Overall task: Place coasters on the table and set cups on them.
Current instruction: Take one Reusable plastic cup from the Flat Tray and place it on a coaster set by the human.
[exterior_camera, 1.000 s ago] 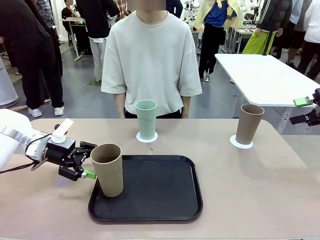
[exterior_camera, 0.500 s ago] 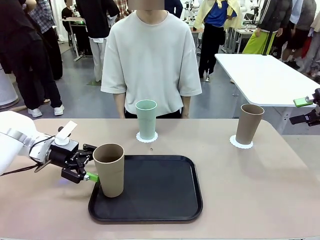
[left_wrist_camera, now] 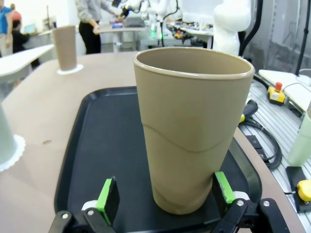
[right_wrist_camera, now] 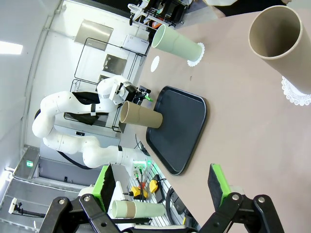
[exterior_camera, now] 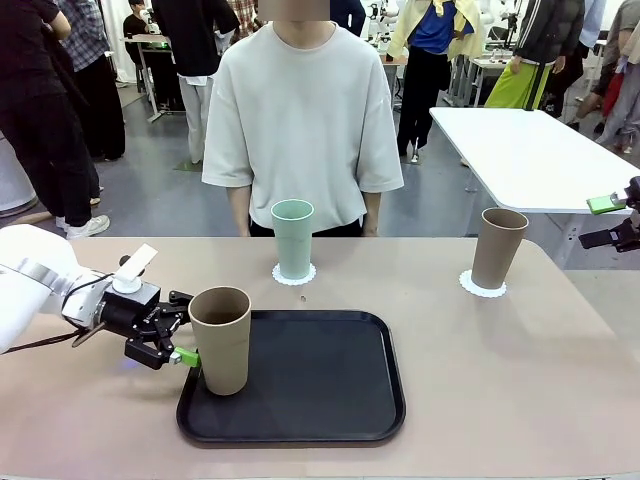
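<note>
Across the beige-pink desk (exterior_camera: pixel 480 350), the black tray (exterior_camera: pixel 310 385) held a tall tan tumbler (exterior_camera: pixel 221 340) at nine o'clock; the left pincer (left_wrist_camera: pixel 165 194) straddled its base, spread wide. Closing off-centre might tip it.

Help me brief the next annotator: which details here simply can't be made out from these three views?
- Third coaster: right wrist view, a small white spot beyond the mint cup, too small to confirm.
- Speck on the table: front view, too small to identify.
- Tan cup on the tray: whether the left gripper touches it; the cup's body hides the contact.
</note>
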`<state>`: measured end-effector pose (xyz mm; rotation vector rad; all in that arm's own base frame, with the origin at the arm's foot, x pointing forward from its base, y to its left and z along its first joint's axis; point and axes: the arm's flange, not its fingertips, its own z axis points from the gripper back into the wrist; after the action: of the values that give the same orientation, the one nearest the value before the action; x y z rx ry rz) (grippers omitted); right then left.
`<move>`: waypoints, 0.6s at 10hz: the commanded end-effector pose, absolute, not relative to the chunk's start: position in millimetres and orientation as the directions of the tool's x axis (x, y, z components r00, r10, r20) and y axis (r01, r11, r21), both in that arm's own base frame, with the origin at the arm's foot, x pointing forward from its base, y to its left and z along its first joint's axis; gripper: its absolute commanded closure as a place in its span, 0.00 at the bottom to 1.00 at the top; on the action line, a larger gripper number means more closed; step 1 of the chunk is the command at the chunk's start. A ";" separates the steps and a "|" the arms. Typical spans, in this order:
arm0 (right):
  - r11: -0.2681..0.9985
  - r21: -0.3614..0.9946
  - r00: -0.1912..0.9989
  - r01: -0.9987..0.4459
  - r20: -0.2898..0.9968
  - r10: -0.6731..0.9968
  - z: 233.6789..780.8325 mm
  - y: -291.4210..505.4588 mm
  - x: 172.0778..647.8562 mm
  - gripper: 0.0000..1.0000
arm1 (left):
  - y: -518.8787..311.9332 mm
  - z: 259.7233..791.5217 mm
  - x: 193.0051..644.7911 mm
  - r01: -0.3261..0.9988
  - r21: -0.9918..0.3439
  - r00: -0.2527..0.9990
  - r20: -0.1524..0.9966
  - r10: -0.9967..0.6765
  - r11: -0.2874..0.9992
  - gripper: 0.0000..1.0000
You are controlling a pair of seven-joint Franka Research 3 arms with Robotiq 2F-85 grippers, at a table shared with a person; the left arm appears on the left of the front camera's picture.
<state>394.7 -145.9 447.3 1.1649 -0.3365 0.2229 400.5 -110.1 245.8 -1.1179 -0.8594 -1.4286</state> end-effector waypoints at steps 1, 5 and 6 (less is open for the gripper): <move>0.376 0.861 0.927 -0.344 0.374 -0.008 445.9 -145.2 394.4 0.00 | -101.1 242.6 397.1 0.987 -0.033 -0.013 0.961 -0.277 -0.159 0.00; 0.376 0.861 0.927 -0.344 0.374 -0.008 445.9 -145.2 394.4 0.00 | -105.5 234.5 373.9 0.992 -0.026 -0.010 0.961 -0.276 -0.125 0.00; 0.376 0.861 0.927 -0.344 0.374 -0.008 445.9 -145.2 394.4 0.00 | -107.2 233.3 370.4 0.992 -0.024 -0.012 0.961 -0.276 -0.126 0.00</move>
<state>394.7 -145.9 447.3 1.1649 -0.3364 0.2229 379.4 -103.2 234.0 -1.1241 -0.8697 -1.4023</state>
